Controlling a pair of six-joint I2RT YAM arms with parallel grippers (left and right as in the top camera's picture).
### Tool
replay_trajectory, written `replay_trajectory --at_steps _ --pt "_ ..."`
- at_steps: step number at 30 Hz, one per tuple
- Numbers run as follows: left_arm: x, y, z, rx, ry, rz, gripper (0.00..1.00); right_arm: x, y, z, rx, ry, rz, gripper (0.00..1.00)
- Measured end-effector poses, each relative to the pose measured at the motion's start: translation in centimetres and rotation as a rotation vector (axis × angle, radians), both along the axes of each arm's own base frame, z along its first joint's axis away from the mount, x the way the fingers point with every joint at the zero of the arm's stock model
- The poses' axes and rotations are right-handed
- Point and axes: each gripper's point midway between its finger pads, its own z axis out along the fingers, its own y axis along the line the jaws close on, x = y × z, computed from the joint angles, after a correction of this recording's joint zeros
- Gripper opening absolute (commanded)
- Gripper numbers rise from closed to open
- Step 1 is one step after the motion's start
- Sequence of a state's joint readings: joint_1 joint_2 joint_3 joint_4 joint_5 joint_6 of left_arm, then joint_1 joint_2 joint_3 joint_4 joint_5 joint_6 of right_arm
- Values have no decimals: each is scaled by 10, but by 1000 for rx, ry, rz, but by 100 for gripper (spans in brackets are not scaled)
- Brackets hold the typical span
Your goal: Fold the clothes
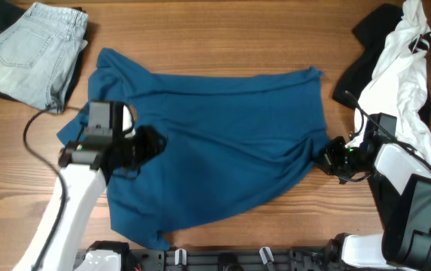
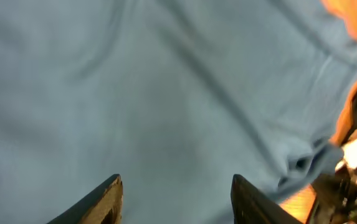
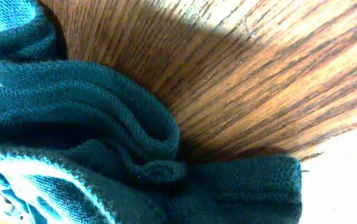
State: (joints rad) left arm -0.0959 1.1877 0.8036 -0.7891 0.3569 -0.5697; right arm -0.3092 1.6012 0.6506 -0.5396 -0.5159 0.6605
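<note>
The clothes, a teal-blue shirt (image 1: pixel 223 143), lie spread and wrinkled across the middle of the table. My left gripper (image 1: pixel 151 143) hovers over the shirt's left part. In the left wrist view its two fingertips (image 2: pixel 113 193) stand apart, with mostly the creased fabric (image 2: pixel 166 93) behind them. My right gripper (image 1: pixel 328 159) sits at the shirt's right edge, where creases run into it. In the right wrist view bunched fabric (image 3: pixel 72 124) fills the lower frame and hides the fingers; the gripper is shut on that fold.
Pale-blue jeans (image 1: pixel 31 49) lie folded at the back left. A white garment with black cloth (image 1: pixel 399 68) is heaped at the back right, close behind the right arm. Bare wooden table (image 1: pixel 223 38) shows beyond the shirt. The arm bases stand along the front edge.
</note>
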Motion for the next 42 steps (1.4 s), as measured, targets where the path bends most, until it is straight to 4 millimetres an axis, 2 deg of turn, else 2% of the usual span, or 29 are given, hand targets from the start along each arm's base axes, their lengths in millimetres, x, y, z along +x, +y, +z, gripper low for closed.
replay_trajectory --at_steps 6,8,12,15,18,21,24,28,29,32,37,39,40,41,42 --pt "-66 8 12 20 129 2 53 0 0 0 1 -1 0 4" --pt "-92 11 12 33 202 -4 49 0 0 0 1 -1 0 5" --pt "-126 14 8 54 335 -33 51 0 0 0 3 -1 0 4" --pt "-143 16 7 66 393 -68 56 0 0 0 3 -2 0 4" --pt "-152 11 8 70 414 -122 54 0 0 0 4 -2 0 4" --pt "-161 4 9 69 437 -181 42 0 0 0 3 -2 0 4" --pt "-174 -5 8 90 487 -262 38 0 0 0 4 -2 0 4" --pt "-189 -15 3 132 563 -346 49 0 0 0 4 -2 0 4" --pt "-192 -18 1 146 587 -363 59 0 0 0 4 -2 0 5" --pt "-195 -26 -5 180 631 -394 59 0 0 0 3 -4 3 4" --pt "-188 -37 -21 212 677 -388 60 0 0 0 1 -7 10 4" --pt "-184 -40 -28 222 702 -377 49 0 0 0 1 -7 10 4" --pt "-183 -41 -31 225 711 -370 47 0 0 0 1 -7 10 4" --pt "-182 -41 -34 230 724 -364 48 0 0 0 1 -7 10 4" --pt "-181 -42 -37 235 735 -363 57 0 0 0 1 -8 12 4"
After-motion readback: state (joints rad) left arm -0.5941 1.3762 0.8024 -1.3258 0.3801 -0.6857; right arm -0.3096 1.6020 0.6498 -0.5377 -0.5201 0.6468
